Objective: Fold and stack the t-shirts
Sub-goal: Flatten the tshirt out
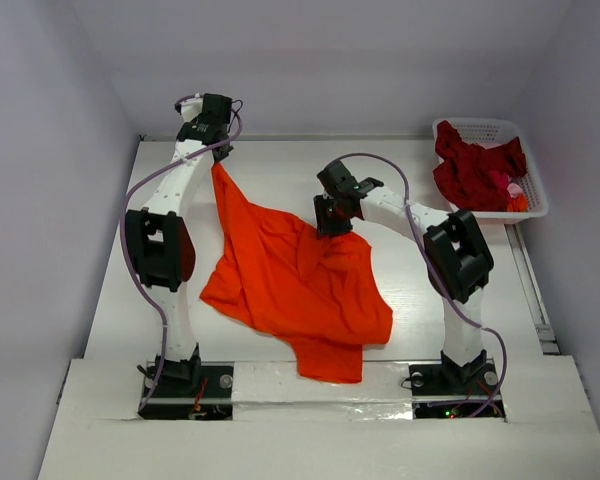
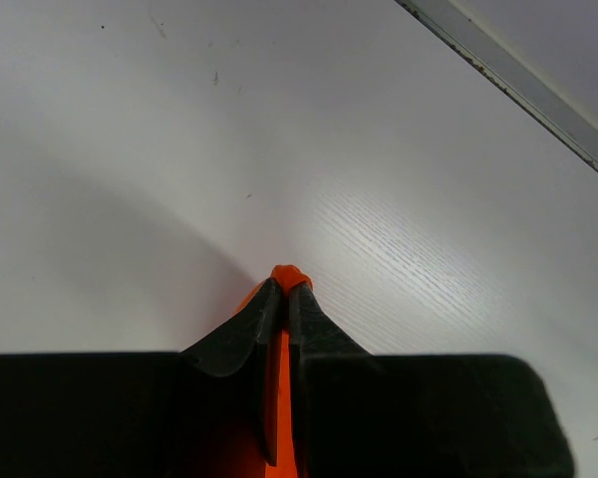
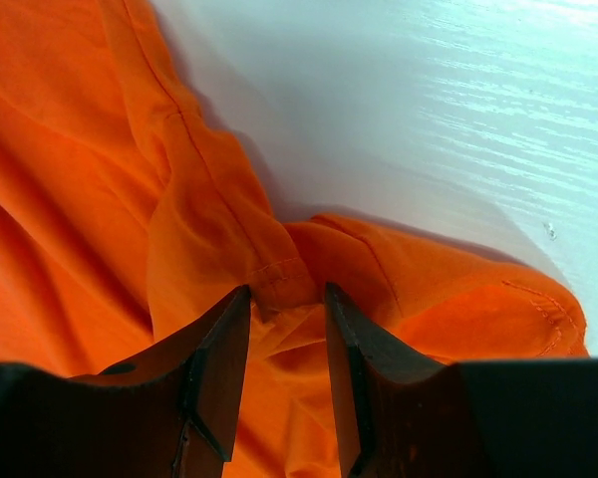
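The bright orange t-shirt (image 1: 300, 285) lies rumpled across the middle of the table, one corner drawn up toward the far left. My left gripper (image 1: 217, 152) is shut on that corner; in the left wrist view a nub of orange cloth (image 2: 290, 276) pokes out between the closed fingertips of the left gripper (image 2: 288, 289). My right gripper (image 1: 333, 226) sits on the shirt's far edge. In the right wrist view the right gripper (image 3: 287, 295) has its jaws apart, straddling a stitched fold of the orange shirt (image 3: 100, 179). Dark red t-shirts (image 1: 472, 170) lie heaped in the basket.
A white latticed basket (image 1: 535, 190) stands at the far right corner and also holds a bit of pink and orange cloth. A metal rail (image 1: 528, 280) runs along the table's right edge. The back wall is close behind the left gripper.
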### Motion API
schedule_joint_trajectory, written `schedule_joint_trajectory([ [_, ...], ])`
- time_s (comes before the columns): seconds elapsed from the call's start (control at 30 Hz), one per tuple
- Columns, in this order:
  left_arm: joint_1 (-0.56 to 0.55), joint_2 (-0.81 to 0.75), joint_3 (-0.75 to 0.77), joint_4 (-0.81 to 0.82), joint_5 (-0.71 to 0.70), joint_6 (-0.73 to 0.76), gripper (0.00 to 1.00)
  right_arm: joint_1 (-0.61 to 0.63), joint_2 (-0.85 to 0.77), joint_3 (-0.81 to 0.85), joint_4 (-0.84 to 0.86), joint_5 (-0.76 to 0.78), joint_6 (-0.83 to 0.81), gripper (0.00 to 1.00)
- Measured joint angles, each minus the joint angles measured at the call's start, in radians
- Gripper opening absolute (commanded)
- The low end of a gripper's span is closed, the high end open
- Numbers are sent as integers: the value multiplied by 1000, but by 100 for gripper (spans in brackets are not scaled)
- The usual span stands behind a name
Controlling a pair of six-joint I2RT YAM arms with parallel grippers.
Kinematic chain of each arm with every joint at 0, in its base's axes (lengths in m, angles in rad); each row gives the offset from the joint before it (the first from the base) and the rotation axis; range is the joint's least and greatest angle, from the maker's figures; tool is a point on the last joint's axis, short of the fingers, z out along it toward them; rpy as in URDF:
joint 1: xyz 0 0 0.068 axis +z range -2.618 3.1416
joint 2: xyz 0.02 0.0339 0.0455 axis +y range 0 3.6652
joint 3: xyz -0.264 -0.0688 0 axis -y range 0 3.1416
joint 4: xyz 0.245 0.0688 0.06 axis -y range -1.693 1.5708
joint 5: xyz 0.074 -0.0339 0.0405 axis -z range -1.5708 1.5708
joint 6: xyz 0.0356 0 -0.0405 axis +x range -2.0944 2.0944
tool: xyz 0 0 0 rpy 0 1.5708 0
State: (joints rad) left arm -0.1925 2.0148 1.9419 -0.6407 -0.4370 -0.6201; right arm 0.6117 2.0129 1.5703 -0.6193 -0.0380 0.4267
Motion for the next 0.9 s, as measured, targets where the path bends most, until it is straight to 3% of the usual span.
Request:
schedule_joint_trajectory([
  [0.13,0,0,0,0,0,0,0,-2,0,-3,1,-5,0,38],
  [0.2,0,0,0,0,0,0,0,-2,0,-3,1,-6,2,28],
  [0.3,0,0,0,0,0,0,0,-2,0,-3,1,-7,9,23],
  [0.4,0,0,0,0,0,0,0,-2,0,-3,1,-7,12,11],
  [0.43,0,0,0,0,0,0,0,-2,0,-3,1,-7,12,2],
  [0.47,0,0,0,0,0,0,0,-2,0,-3,1,-7,10,0],
  [0.73,0,1,19,-20,5,4,0,-2,0,8,-15,3,14,0],
  [0.9,2,11,147,-71,12,16,0,-8,-2,159,-129,43,12,0],
])
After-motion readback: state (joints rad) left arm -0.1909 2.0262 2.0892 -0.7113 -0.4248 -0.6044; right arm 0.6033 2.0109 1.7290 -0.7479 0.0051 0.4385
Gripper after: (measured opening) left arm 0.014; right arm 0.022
